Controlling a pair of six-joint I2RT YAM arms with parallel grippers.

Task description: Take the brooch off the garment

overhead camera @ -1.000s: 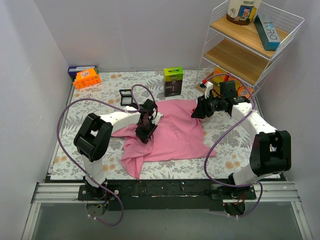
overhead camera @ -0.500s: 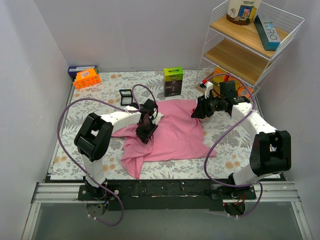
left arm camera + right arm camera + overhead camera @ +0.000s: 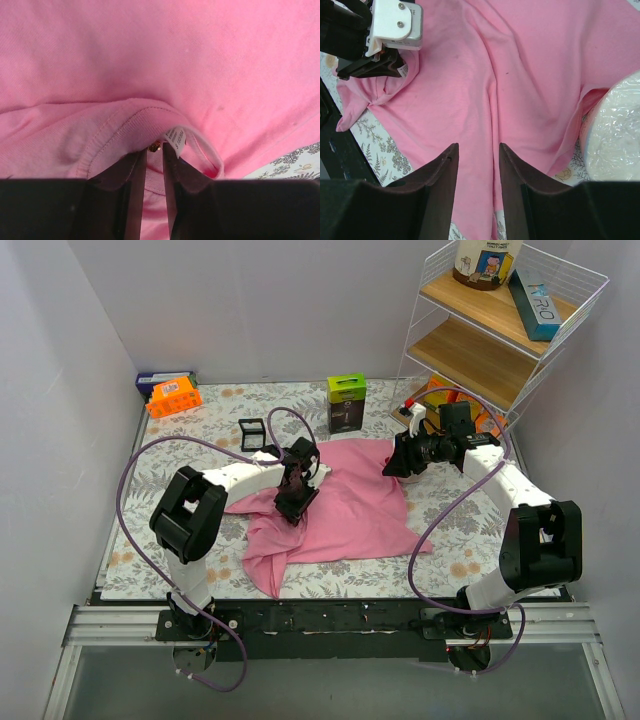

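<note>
An orange box (image 3: 174, 397) sits at the far left of the table (image 3: 205, 435), which wears a floral cover. Next, the left end effector (image 3: 153, 154) presses onto the ribbed collar of the garment (image 3: 350, 505), soft rumpled pink cloth spread mid-table. Its dark fingers stand narrowly apart around a tiny round gold brooch (image 3: 154, 147), pinned beside a white label (image 3: 175, 140). I cannot tell whether they pinch it. Further right, the right end effector (image 3: 478, 147) hovers open and empty above the garment's right edge, near a white plastic-wrapped roll (image 3: 615, 130).
</note>
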